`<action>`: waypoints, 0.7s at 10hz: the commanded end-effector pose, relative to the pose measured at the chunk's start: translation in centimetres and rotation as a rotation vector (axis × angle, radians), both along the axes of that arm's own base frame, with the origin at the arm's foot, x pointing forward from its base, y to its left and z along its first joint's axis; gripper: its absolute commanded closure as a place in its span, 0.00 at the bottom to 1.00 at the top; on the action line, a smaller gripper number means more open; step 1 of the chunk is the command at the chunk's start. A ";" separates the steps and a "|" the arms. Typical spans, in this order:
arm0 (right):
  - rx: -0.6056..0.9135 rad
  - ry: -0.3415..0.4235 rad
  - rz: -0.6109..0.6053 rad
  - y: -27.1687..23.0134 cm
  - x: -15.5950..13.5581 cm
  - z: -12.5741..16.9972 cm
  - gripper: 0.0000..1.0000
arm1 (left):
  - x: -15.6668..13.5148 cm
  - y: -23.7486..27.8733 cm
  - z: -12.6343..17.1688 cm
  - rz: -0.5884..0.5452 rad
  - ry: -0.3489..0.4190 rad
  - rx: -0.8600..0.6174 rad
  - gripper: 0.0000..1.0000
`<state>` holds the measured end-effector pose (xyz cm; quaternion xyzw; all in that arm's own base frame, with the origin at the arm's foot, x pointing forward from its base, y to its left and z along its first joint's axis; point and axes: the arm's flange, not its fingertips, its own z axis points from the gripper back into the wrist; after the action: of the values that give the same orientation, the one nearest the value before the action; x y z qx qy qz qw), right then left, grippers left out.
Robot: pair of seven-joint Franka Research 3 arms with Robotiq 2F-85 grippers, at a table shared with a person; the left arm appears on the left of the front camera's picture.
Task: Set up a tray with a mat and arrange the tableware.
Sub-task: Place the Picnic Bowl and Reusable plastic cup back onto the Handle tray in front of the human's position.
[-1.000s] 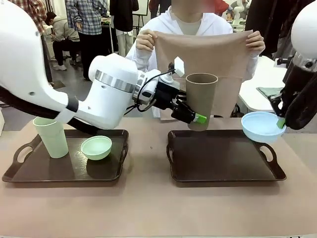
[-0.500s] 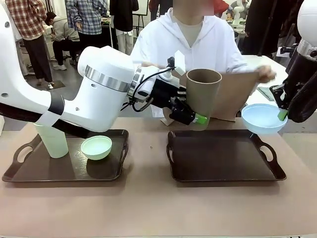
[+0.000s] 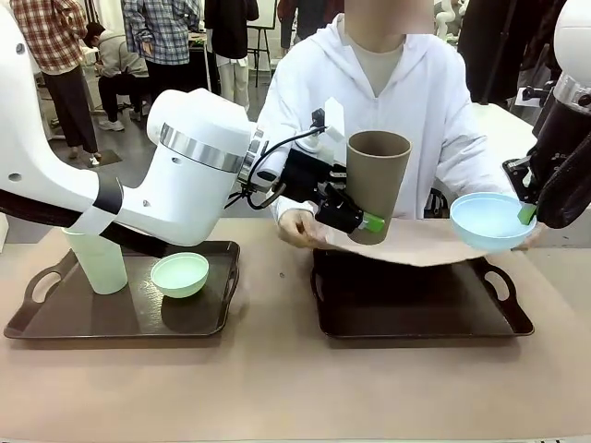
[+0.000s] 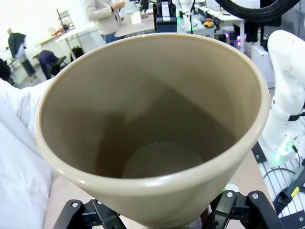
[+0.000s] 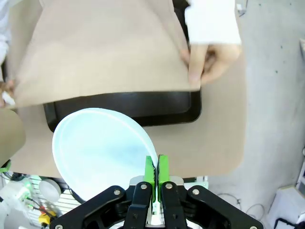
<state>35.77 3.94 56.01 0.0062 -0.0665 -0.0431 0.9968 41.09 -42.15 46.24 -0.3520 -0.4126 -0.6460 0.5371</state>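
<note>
Tan mat point(image 3: 416, 247) is what changed. Front view: a second ago the person held it upright by its top corners behind the left gripper point(image 3: 362, 214); now it is brought down nearly flat over the right tray point(image 3: 416, 309), beneath both tools, with a hand point(image 3: 297, 226) on its edge just below the left gripper. Both grippers have kept their loads aloft meanwhile. Left gripper's jaws stand wide around the lower body of the brown cup point(image 3: 377, 180), upright above the mat; right gripper point(image 3: 526, 214) pinches the rim of the light blue bowl point(image 3: 486, 224) over the mat's other end. We judge the mat step almost done, so the tray should soon be ready for cup and bowl. Pale green cup point(image 3: 100, 268) and pale green bowl point(image 3: 179, 274) stand on the left tray point(image 3: 55, 318), below the left arm and well apart from its gripper. Left wrist view: the cup's mouth stands right ahead of the fingers clasping its sides and blocks sight of mat and tray beneath. Right wrist view: pads pressed together on the bowl's rim; beyond it the mat overlaps the tray, a second hand point(image 5: 212, 59) at its corner. Whether the mat rests on the tray or hovers we cannot tell; the left gripper's far finger is behind the cup, and the front view's frame edge cuts the right gripper's body.
</note>
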 end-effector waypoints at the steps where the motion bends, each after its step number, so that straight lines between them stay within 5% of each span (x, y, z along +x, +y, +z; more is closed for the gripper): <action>1: -0.002 0.004 0.001 0.0 0.0 -0.2 1.00 | 0.1 -0.2 0.3 -0.010 0.006 -0.010 1.00; 7: -0.002 0.004 0.001 0.0 0.0 -0.2 1.00 | 0.1 -0.2 0.3 -0.010 0.006 -0.010 1.00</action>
<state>35.77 3.94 56.01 0.0062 -0.0665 -0.0431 0.9968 41.08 -42.20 46.28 -0.3522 -0.4129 -0.6462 0.5366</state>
